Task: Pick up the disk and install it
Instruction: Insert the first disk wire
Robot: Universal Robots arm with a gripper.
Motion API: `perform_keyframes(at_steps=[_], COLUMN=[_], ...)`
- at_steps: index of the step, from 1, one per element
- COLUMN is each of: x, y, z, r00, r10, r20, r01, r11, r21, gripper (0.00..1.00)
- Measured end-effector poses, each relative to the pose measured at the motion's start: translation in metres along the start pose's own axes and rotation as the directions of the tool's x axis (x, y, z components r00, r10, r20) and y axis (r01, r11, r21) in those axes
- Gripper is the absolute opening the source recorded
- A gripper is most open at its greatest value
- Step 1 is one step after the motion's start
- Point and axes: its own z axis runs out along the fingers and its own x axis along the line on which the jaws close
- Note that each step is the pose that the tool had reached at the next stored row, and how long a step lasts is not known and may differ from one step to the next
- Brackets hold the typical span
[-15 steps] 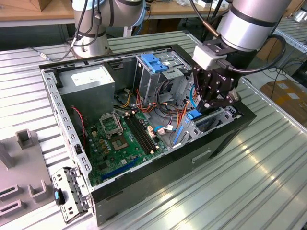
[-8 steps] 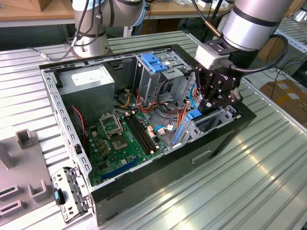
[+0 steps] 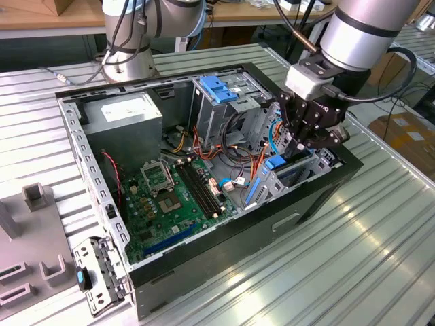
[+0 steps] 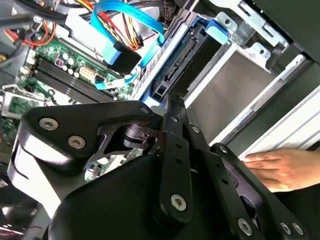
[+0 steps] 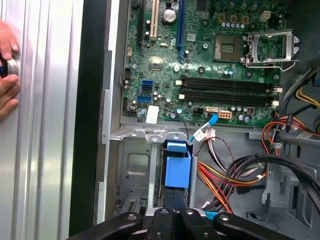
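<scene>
1. Your gripper (image 3: pixel 304 144) hangs over the drive bay (image 5: pixel 132 170), at the corner of the case (image 3: pixel 224 251) on the exterior view's right. It is shut, but you cannot tell whether it has hold of anything thin.
2. The disk (image 4: pixel 180 60) sits edge-up in that bay, directly under the gripper. Its blue rail tab (image 5: pixel 177 170) is at the bay's metal rim.
3. You have little room here. Sheet-metal walls stand close on both sides of the disk, and the black case wall (image 5: pixel 92 125) runs just beside the bay.
4. A bundle of red, yellow and black cables (image 5: pixel 235 175) crowds the bay's inner side. A thin blue cable (image 4: pixel 125 20) loops near the disk's connector end.
5. A person's hand (image 4: pixel 280 167) rests on the ribbed counter (image 3: pixel 353 258) just outside the case wall, near your gripper.
6. Beyond the bay, the motherboard (image 5: pixel 200 55) lies flat on the case floor, with open room above it.
7. Farther in, a light-blue latch (image 3: pixel 217 88) tops the upper cage, and the power supply (image 3: pixel 126 112) fills the far corner.
8. Past the case stands another arm's base (image 3: pixel 129 58). Grey fixtures (image 3: pixel 34 197) sit on the counter at the exterior view's left, well apart from you.
</scene>
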Motion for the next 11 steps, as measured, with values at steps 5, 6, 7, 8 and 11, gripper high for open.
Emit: perform_keyframes(at_steps=[5, 6, 7, 8, 11], x=[0.0011, 0.0014, 0.0016, 0.0018, 0.0016], y=[-0.0112, -0.0139, -0.0166, -0.0197, -0.0334], z=[0.0001, 0.0002, 0.0002, 0.0003, 0.0005], r00=[0.9997, 0.9997, 0.9997, 0.9997, 0.9997], r10=[-0.023, -0.023, -0.023, -0.023, -0.023], r20=[0.0002, 0.0003, 0.0002, 0.0003, 0.0007], r01=[0.023, 0.023, 0.023, 0.023, 0.023], r11=[0.9997, 0.9997, 0.9997, 0.9997, 0.9997], r21=[0.0005, 0.0003, 0.0002, 0.0001, -0.0006], gripper=[0.11, 0.11, 0.11, 0.11, 0.11])
